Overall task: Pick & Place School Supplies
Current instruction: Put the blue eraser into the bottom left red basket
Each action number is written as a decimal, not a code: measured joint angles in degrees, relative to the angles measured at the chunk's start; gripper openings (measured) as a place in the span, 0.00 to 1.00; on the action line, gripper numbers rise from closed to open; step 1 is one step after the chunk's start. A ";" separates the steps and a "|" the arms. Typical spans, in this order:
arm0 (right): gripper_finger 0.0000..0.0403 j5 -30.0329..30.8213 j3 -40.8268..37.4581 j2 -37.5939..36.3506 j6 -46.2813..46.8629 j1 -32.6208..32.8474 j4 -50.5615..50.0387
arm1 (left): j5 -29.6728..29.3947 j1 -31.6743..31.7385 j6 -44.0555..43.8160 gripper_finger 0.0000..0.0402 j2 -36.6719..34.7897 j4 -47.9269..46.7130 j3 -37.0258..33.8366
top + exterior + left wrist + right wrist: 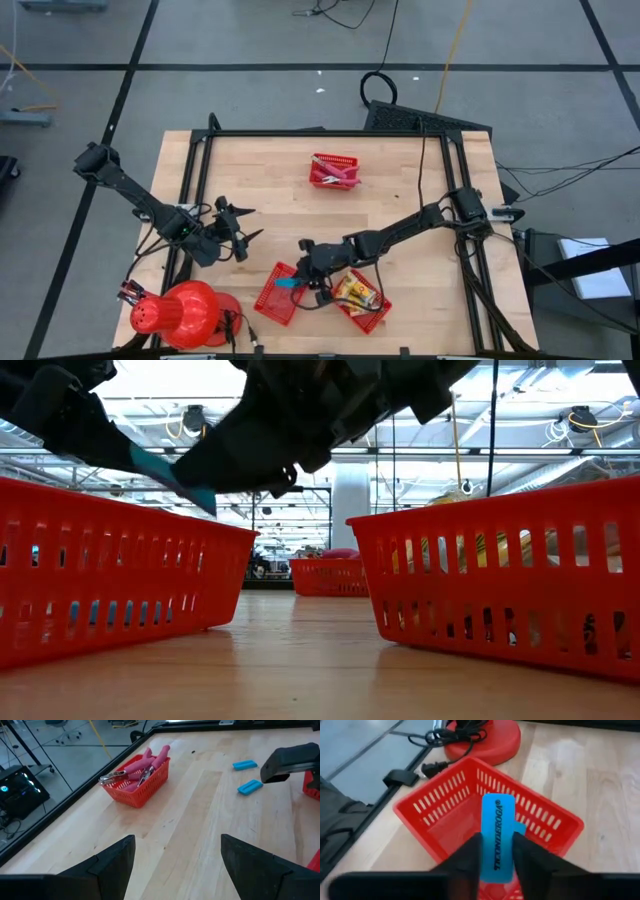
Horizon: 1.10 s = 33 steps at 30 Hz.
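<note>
From above, your right gripper (303, 279) hovers over the near-left red basket (272, 298), its fingers clamped on a light-blue eraser (289, 283). Just beside it, a second basket (372, 310) holds yellow-orange pieces (356, 291). A third basket (334, 170), well apart toward the table's far side, carries pink-handled tools (337, 176). Your left gripper (238, 228) waits with fingers apart near the table's left edge, close to the red dome (178, 312).

At table height, the eraser (172, 477) hangs in the dark fingers above the left-hand basket (110, 570), clear of its rim.

Your left wrist camera looks past spread fingers (112, 862) at the tool basket (136, 780) and two more blue erasers (245, 765) lying on bare wood.

Your right wrist camera shows the eraser (497, 837), printed TICONDEROGA, pinched upright over the basket (440, 815).
</note>
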 joint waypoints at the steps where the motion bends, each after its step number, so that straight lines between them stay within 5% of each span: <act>1: 0.27 -0.02 0.00 0.02 0.42 0.00 0.41 | 0.00 0.00 0.00 0.73 0.00 0.02 0.00; 5: 0.52 -0.08 0.02 -0.07 1.09 -0.33 0.71 | 0.02 0.00 0.00 0.73 0.00 0.01 0.00; 9: 0.64 0.12 0.00 -0.05 0.88 -0.40 0.46 | 0.02 0.00 0.00 0.73 0.00 0.02 0.00; 14: 0.65 1.00 0.02 -0.24 -1.39 -0.35 -0.03 | 1.20 0.00 1.32 0.73 0.01 2.12 0.00; 18: 0.62 10.64 0.07 -0.94 -4.76 0.79 -1.95 | 3.60 1.20 6.35 0.73 1.77 8.84 0.00; 23: 0.61 21.99 -0.06 -2.69 -9.16 2.85 -6.40 | 14.62 8.49 13.79 0.73 8.86 20.64 0.02; 28: 0.61 22.60 -6.50 -8.97 -9.22 3.62 -0.90 | 28.28 17.03 19.08 0.73 17.98 32.08 0.04; 33: 0.61 25.19 -21.56 -21.52 -7.85 3.88 8.16 | 35.80 22.65 20.62 0.73 23.47 37.67 0.07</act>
